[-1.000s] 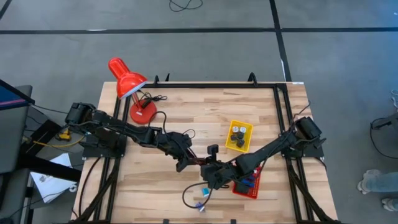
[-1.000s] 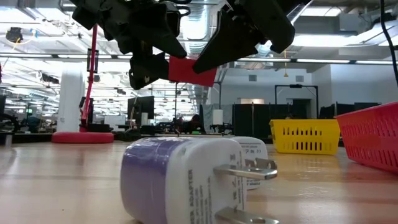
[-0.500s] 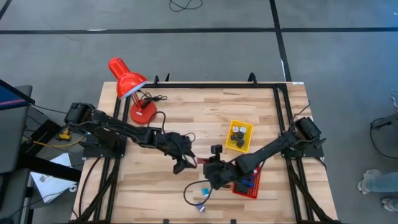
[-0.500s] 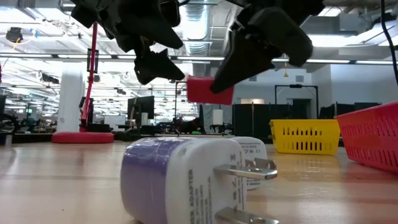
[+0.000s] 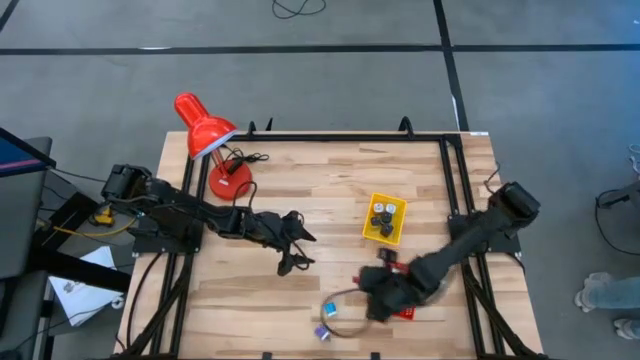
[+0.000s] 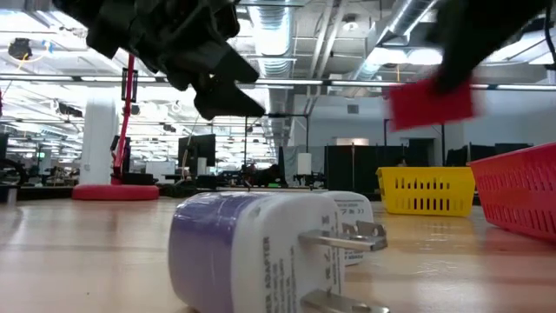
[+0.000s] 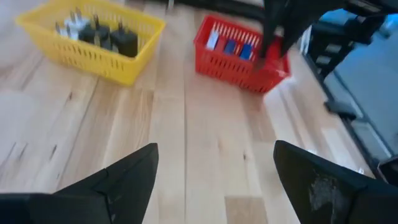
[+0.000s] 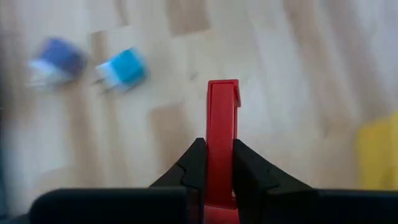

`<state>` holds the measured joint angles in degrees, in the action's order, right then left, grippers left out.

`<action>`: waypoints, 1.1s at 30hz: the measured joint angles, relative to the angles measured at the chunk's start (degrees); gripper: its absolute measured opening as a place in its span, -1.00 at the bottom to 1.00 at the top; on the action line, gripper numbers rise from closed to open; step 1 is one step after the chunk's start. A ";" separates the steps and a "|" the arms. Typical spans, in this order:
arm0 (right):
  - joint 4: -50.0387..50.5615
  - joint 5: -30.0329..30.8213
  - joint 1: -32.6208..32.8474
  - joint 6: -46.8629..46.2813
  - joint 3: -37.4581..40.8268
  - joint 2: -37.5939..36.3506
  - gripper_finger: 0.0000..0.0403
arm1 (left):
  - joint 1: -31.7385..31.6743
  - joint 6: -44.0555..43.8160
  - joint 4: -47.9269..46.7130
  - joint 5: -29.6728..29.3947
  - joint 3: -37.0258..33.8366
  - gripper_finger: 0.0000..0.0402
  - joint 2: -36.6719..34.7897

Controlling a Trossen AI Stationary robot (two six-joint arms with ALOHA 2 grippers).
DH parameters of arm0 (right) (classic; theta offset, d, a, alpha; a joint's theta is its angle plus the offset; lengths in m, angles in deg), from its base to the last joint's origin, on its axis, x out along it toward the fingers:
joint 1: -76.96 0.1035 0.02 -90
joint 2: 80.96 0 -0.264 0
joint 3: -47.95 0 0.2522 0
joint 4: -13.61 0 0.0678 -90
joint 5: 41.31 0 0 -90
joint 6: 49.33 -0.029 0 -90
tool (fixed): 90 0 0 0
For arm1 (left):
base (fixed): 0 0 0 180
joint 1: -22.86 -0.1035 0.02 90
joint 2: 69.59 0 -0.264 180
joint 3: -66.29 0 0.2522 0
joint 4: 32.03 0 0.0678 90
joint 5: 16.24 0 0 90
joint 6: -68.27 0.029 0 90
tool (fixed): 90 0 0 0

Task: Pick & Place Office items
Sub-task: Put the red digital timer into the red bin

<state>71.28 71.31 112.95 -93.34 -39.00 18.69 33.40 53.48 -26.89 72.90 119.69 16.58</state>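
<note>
Right gripper [image 8: 217,163] is clamped on a flat red block [image 8: 222,134], fingers [image 8: 188,169] pinching it from both sides, held above the worktop [image 5: 330,190] near the red mesh basket [image 7: 239,59]. In the low view the block [image 6: 431,102] hangs in the air, clear of the wood.

Left gripper [image 5: 296,250] sits mid-worktop, fingers [image 7: 118,180] spread wide, nothing between them.

Two plug adapters lie on the wood near the front edge: a purple-and-white one [image 6: 248,248] and a light-blue one [image 8: 122,70], close together.

Red basket holds blue and white bits. Yellow basket [image 5: 384,218] holds dark plug pieces. Red desk lamp [image 5: 205,130] stands at the back left corner.
</note>
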 joint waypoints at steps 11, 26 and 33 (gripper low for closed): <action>10.31 -0.36 17.15 -42.95 -0.09 -2.12 -0.79 | -0.02 0.02 14.20 -0.04 -4.45 0.54 0.02; 11.71 -3.29 15.92 -46.17 0.37 -1.01 -0.79 | -0.02 2.56 15.33 -0.02 -4.50 0.54 0.02; 8.82 -4.73 12.72 -40.63 0.44 -1.01 -0.79 | -0.02 2.56 15.02 0.00 -4.50 0.54 0.02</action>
<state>80.10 66.58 125.67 -133.97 -38.56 17.69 33.38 56.04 -11.87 72.90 115.19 16.60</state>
